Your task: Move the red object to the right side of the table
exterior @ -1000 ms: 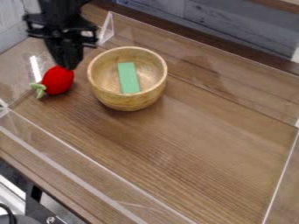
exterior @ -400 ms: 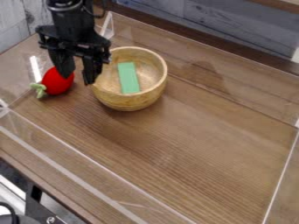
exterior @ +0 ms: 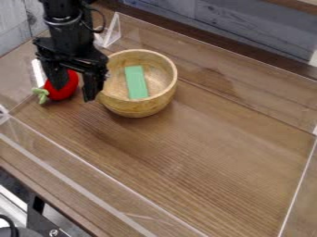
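The round wooden bowl point(exterior: 137, 83) stands on the large brown wood-grain table point(exterior: 198, 157), toward its far left part. In the bowl lies the green rectangular block point(exterior: 136, 82). Left of the bowl, on the table, sits the small round red soft toy point(exterior: 58, 90), near the bowl yet apart from it. The black robot gripper point(exterior: 66, 86) stands left of the bowl too, over the toy, one finger over it and the other right of it. Right of the bowl and in front of it stretches tabletop.
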### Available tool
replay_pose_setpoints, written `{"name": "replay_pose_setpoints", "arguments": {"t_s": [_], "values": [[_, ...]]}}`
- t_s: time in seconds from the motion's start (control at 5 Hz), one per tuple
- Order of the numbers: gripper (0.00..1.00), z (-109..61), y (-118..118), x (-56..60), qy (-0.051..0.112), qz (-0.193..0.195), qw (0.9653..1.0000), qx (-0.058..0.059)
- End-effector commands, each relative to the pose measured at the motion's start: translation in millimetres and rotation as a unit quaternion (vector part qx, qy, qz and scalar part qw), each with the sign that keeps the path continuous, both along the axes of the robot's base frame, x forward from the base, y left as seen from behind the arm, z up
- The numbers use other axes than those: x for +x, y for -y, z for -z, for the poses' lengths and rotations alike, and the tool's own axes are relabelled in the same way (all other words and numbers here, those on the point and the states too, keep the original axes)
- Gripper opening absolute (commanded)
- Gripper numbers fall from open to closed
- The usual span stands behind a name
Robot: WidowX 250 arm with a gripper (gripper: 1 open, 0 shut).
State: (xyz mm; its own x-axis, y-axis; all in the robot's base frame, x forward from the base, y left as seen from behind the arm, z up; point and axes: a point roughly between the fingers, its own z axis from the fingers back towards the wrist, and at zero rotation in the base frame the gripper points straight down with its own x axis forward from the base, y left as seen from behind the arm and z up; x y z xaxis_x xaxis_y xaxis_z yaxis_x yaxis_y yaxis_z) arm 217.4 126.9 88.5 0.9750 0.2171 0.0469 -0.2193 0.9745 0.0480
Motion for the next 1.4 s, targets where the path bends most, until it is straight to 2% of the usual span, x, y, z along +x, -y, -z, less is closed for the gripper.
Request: {"name": "replay_pose_setpoints", "arguments": {"t_s": [0.0, 0.2, 0.4, 0.6, 0.8, 1.2], "values": [[1.0, -16.1, -12, 6.6, 0.013, 0.002, 0.9998, 0.018], [1.0, -0.5, -17, 4.3, 0.007, -0.003, 0.9997, 0.022], [1.0, 0.7, -15, 10.6, 0.004, -0.019, 0.9995, 0.026], [0.0, 1.8, -11, 17.3, -0.001, -0.033, 0.999, 0.028], [0.0, -6.0, 2, 23.5, -0.003, -0.046, 0.9985, 0.028], [0.0, -28.1, 44, 36.5, 0.004, 0.02, 0.9996, 0.02]]}}
